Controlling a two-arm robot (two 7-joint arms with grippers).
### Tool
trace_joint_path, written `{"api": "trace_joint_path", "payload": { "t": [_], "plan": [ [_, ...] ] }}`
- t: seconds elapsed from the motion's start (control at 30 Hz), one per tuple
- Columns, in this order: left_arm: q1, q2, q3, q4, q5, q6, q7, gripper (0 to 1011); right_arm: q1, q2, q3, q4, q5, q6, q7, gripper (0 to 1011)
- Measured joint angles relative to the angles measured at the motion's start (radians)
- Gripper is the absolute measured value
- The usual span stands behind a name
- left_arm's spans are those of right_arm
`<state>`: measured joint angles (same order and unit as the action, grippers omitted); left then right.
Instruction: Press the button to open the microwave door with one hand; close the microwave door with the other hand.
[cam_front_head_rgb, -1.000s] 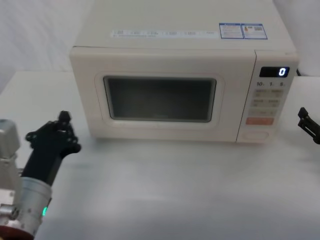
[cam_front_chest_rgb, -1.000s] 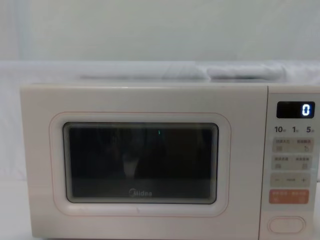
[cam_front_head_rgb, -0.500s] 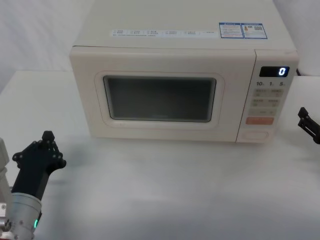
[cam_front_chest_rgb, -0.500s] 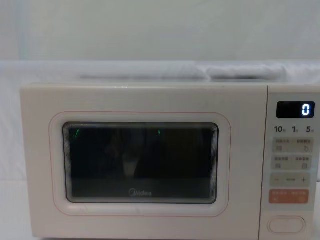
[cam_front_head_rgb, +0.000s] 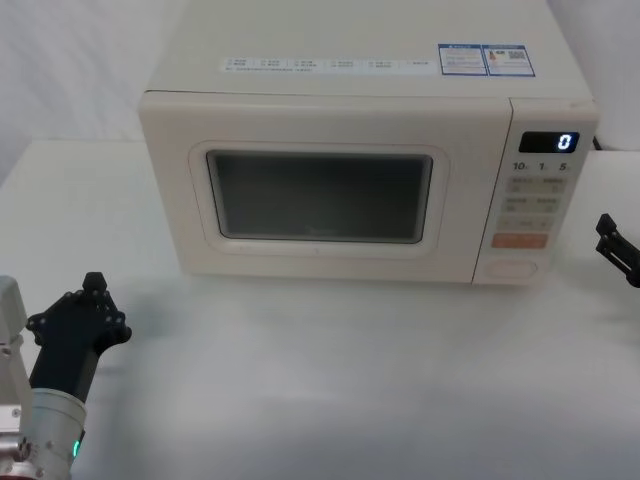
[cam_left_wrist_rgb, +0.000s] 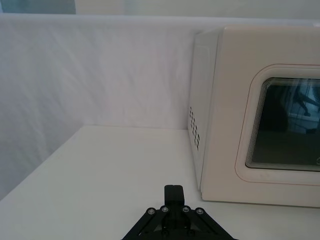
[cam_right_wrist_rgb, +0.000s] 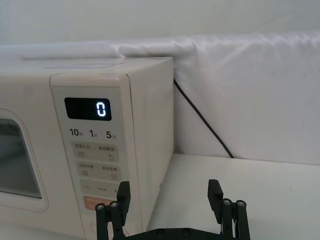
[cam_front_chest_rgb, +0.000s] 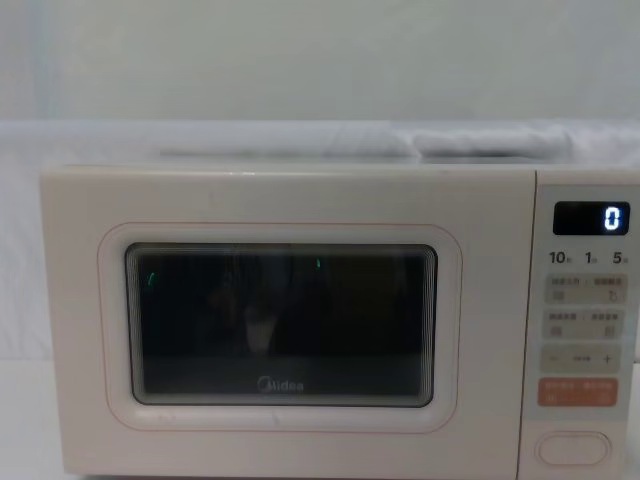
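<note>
Microwave door (cam_front_head_rgb: 320, 190) shut flush against the cream oven body, dark window and grey logo facing forward in the chest view (cam_front_chest_rgb: 285, 325). Button (cam_front_chest_rgb: 573, 449) at the bottom of the control panel, right of the door and under the orange button (cam_front_chest_rgb: 578, 393); seen also from the head camera (cam_front_head_rgb: 511, 267), untouched. Display (cam_right_wrist_rgb: 88, 108) reading 0. Left gripper (cam_front_head_rgb: 84, 306) low over the white counter (cam_front_head_rgb: 330, 380), in front of the oven's left corner and well apart from the door; jaws closed together, holding nothing, shown as a single black tip in the left wrist view (cam_left_wrist_rgb: 173, 192). Right gripper (cam_right_wrist_rgb: 169, 195) hanging beside the oven's right side, near the control panel but not touching; jaws spread wide with nothing between them. From the head view just visible at the right edge (cam_front_head_rgb: 618, 247).
</note>
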<state>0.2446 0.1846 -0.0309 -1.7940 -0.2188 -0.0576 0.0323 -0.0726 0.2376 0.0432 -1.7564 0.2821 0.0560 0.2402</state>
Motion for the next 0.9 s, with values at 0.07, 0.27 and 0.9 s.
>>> {"api": "trace_joint_path", "payload": {
  "t": [0.07, 0.27, 0.9],
  "plan": [
    [0.0, 0.001, 0.0, 0.0, -0.001, -0.001, -0.001, 0, 0.0, 0.0, 0.0, 0.0, 0.0, 0.0, 0.0, 1002],
    [0.001, 0.003, 0.0, -0.001, -0.004, -0.002, -0.003, 11, 0.0, 0.0, 0.0, 0.0, 0.0, 0.0, 0.0, 1002],
    [0.002, 0.005, 0.0, -0.003, -0.007, -0.005, -0.006, 584, 0.0, 0.0, 0.0, 0.0, 0.0, 0.0, 0.0, 1002]
  ]
}}
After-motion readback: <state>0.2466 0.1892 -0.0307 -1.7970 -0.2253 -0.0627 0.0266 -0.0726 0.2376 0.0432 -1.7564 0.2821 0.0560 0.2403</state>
